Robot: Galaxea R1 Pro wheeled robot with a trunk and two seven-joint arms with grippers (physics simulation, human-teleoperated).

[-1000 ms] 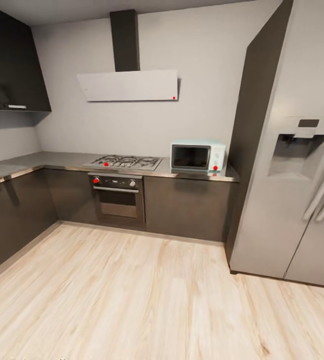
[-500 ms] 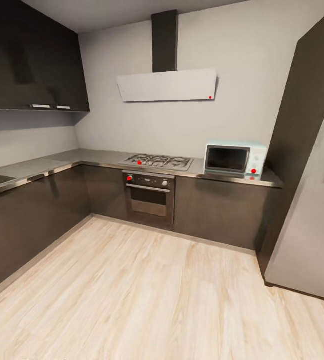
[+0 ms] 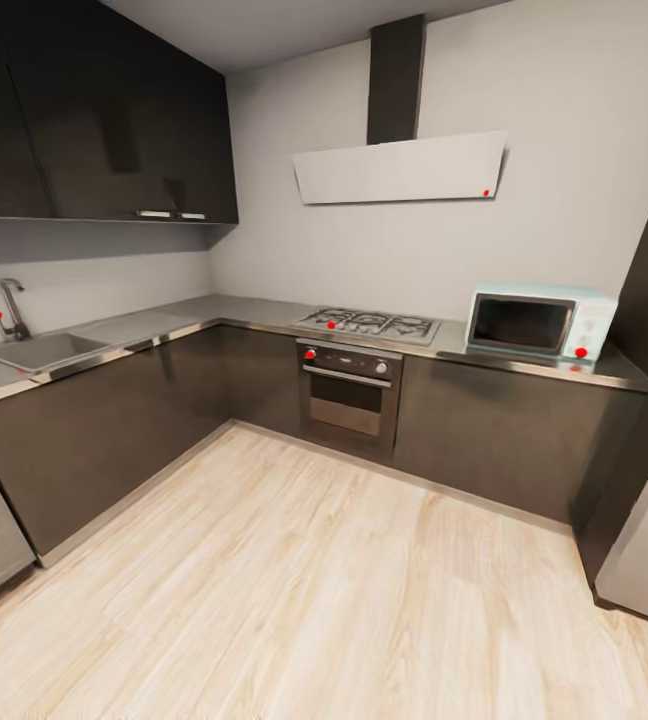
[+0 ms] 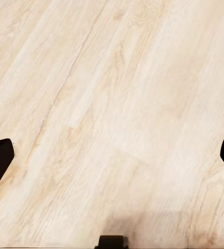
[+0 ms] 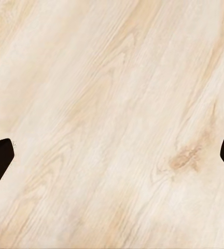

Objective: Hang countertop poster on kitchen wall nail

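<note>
Robot is in transit, head camera looking across an L-shaped kitchen. Biggest thing is the pale wood floor (image 3: 344, 590), open between robot and cabinets. The kitchen countertop (image 3: 254, 312), the task's surface, wraps the corner: one run goes along the left wall, the other along the far wall, so its long axes meet at the far-left corner. On the left run sits the inset sink (image 3: 39, 350) with a chrome tap (image 3: 9, 305) behind it at the wall edge. On the far run, a gas hob (image 3: 369, 323) over an oven (image 3: 349, 395), then a pale blue microwave (image 3: 539, 322) near the right end of the surface; an extractor hood (image 3: 399, 170) hangs above the hob. Dark upper cabinets (image 3: 94, 110) sit over the left run. The poster is not visible on any stretch of surface in these frames, so its heading and long axis can't be called; no peg is resolvable on the pale walls either. My read: search step, very early in the task; the sink run lies toward the left arm's side. Left tool (image 4: 112, 155) and right tool (image 5: 112, 155) both point down at bare floor, fingers spread wide at the frame edges, holding nothing.
</note>
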